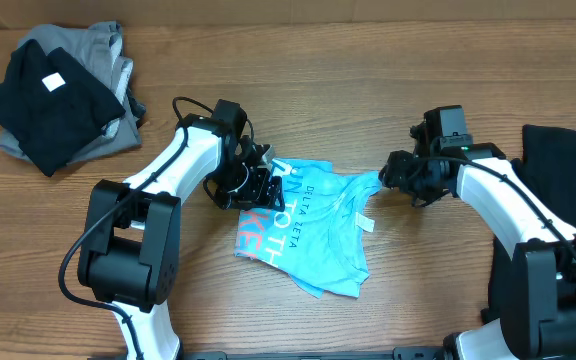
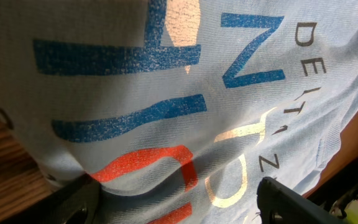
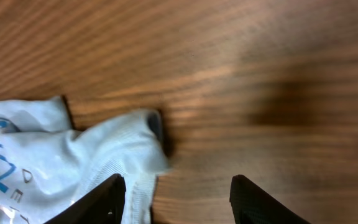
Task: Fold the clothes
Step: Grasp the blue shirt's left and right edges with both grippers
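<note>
Blue shirt (image 1: 308, 225) between open left claw (image 1: 264, 186) and open right claw (image 1: 390, 180); black-grey pile (image 1: 58, 95) apart.

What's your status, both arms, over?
Left gripper open at light blue shirt lettered edge. Right gripper open by its sleeve end. Shirt crumpled, unfolded. Black-grey pile well aside.

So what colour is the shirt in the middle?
The shirt is light blue; overhead view shows it best.

Light blue T-shirt (image 1: 320, 245) with red lettering (image 1: 251, 237), black shirt (image 1: 53, 95), wood-grain table (image 1: 318, 70)
</note>
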You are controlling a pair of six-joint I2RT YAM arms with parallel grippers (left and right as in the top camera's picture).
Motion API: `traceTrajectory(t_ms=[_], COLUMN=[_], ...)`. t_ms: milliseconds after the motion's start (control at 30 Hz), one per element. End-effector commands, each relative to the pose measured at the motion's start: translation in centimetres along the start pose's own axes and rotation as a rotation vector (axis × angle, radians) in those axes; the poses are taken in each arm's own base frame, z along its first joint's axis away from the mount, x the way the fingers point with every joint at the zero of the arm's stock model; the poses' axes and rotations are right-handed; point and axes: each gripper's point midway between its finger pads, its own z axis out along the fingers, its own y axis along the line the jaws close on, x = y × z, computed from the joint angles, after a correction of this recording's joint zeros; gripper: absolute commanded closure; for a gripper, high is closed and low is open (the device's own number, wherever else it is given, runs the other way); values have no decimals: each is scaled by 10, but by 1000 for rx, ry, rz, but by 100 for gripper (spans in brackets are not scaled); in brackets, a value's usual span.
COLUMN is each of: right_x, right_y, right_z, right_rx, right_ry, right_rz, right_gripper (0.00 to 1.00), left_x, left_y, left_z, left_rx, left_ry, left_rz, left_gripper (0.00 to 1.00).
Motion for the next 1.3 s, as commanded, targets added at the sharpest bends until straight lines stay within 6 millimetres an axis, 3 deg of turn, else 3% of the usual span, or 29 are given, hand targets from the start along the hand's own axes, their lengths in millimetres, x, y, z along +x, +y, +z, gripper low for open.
traceTrajectory(t_ms=[0,167,267,367,700,900,1033,1100,1133,1200,1267], right_x=[2,30,42,52,78,80,79,78,78,79,83], right_y=[10,41,49,55,80,83,84,85,85,84,82], right_z=[-10,-13,-12,-9,-1,-1,-1,-1,-1,-1,-1], right_rx=[-44,-208,-213,-211,-222,-224,-227,-229,-229,-229,-223], right_ry=[9,126,164,191,239,239,233,230,230,236,252], right_rz=[-31,-117,-137,-161,-253,-261,-264,-265,-265,-263,-256], right_gripper=[44,48,47,53,53,54,57,57,58,58,59], left_x=[12,13,10,11,21,21,21,20,19,20,24], left_y=[6,21,35,38,32,9,8,9,9,10,10], left_z=[9,-1,-8,-8,30,41,42,42,42,42,42], left_rx=[-10,-1,7,5,38,212,223,222,220,215,212], left_ry=[42,35,15,16,1,-29,-30,-34,-38,-37,-20], left_rz=[0,-61,-79,-53,-101,-142,-152,-149,-147,-148,-159], left_gripper=[15,16,16,13,3,27,61,69,69,43,30])
